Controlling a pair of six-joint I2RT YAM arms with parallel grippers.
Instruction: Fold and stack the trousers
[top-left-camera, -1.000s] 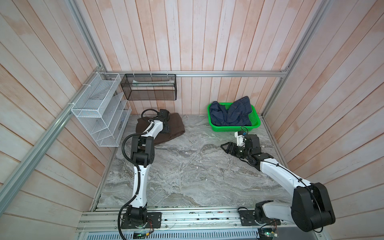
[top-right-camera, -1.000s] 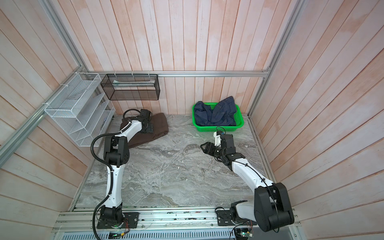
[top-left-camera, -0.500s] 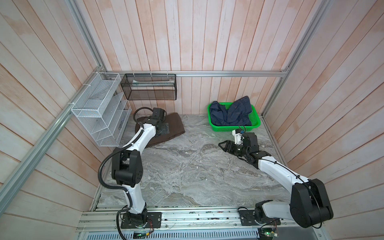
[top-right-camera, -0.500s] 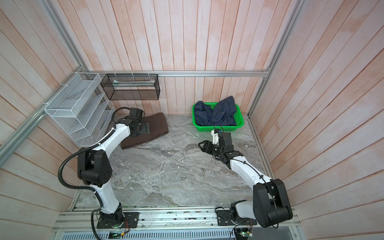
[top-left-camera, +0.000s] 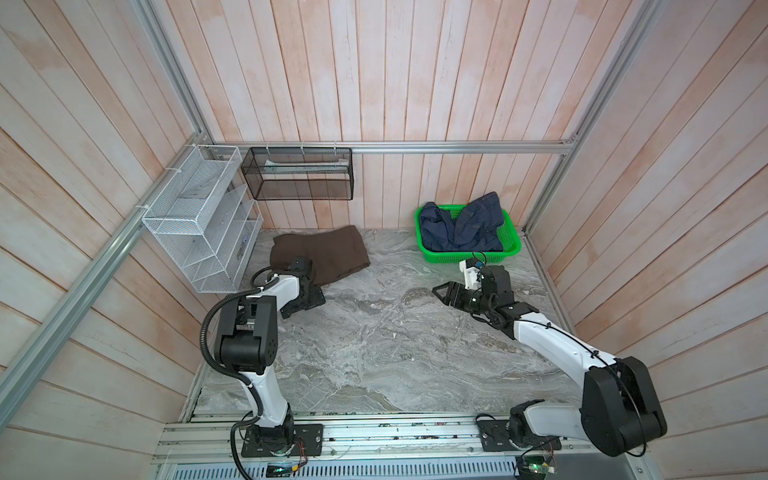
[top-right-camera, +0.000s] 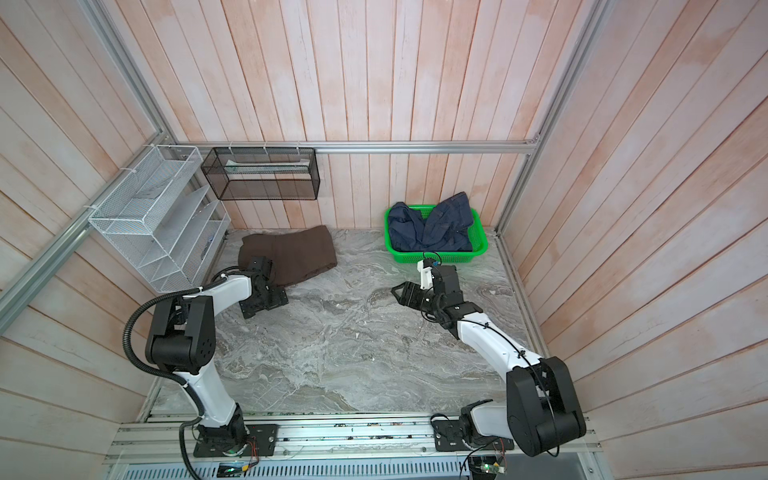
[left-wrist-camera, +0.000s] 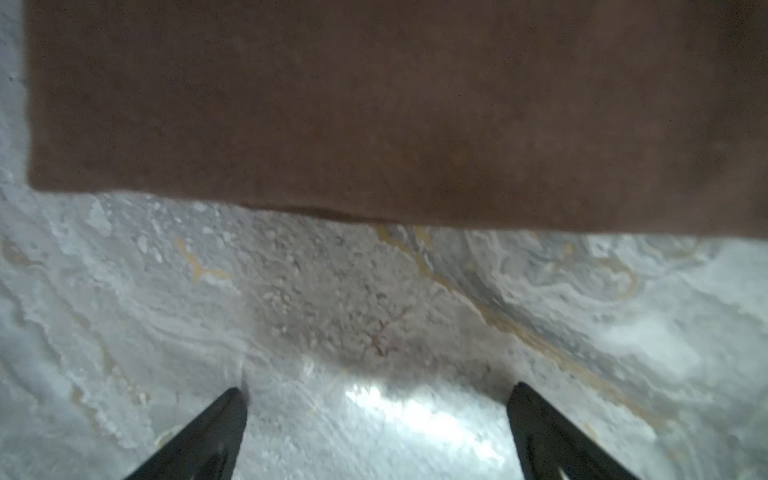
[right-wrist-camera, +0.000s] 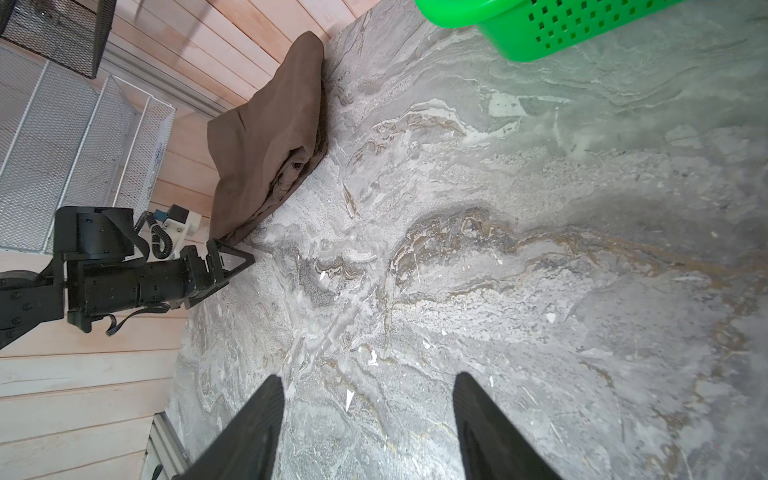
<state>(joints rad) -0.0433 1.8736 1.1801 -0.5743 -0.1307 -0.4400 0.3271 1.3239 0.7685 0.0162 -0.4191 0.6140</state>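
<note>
Folded dark-brown soft-fabric trousers (top-left-camera: 328, 251) at 11 o'clock on grey marble tabletop (top-left-camera: 374, 345); left gripper (left-wrist-camera: 378, 387) spread empty beside their edge, right gripper (right-wrist-camera: 368, 377) parted, empty; risk: a low pass snags the cloth, undoing folds.

work surface: grey marbled tabletop

the tabletop (top-left-camera: 374, 340) (top-right-camera: 332, 353) is a flat slab with a grey, veined stone pattern, closed in by wooden walls on three sides. two items lie directly on it. the trousers (top-left-camera: 328, 253) (top-right-camera: 299, 253) (left-wrist-camera: 374, 104) (right-wrist-camera: 266, 137), dark brown and folded into a compact layered bundle, lie flat in the far left corner area. a green basket (top-left-camera: 469, 257) (top-right-camera: 436, 257) (right-wrist-camera: 540, 29) stands in the far right corner, well apart from the trousers. small pale flecks (right-wrist-camera: 348, 399) are scattered over the bare middle of the surface.
</note>
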